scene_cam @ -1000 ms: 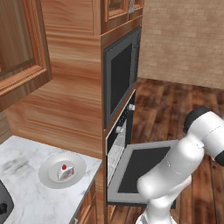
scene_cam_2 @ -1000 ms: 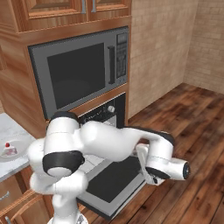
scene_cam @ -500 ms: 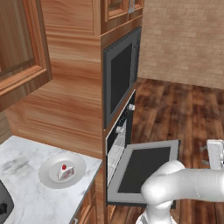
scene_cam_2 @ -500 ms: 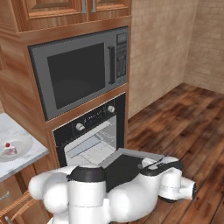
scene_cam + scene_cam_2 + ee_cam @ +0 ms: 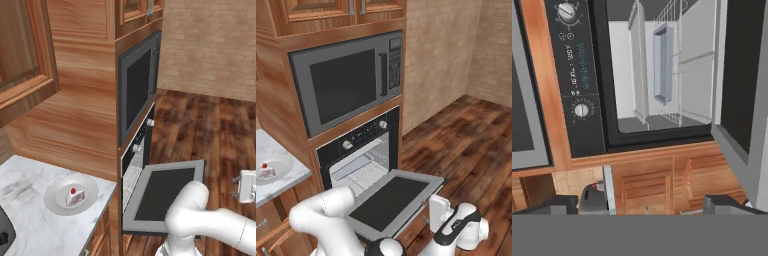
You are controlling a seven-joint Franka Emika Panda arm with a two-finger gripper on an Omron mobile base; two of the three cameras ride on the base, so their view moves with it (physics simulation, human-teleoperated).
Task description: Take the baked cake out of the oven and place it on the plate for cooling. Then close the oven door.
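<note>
White arm links cover the near corner of the oven door (image 5: 393, 197) in both base views, and its bar handle cannot be made out. The door lies folded down flat, at five o'clock from the oven (image 5: 361, 157) cavity, whose wire racks (image 5: 677, 65) hold a blue-grey tray. The gripper (image 5: 647, 206) hangs low just beyond the door's free edge, rolled sideways; its fingertips (image 5: 562, 204) stand wide apart with nothing between them. Above the oven sits a grey-framed microwave (image 5: 348, 80). At nine o'clock, on the marble counter (image 5: 25, 220), the plate (image 5: 71, 194) holds the baked cake (image 5: 75, 196), berry on top.
</note>
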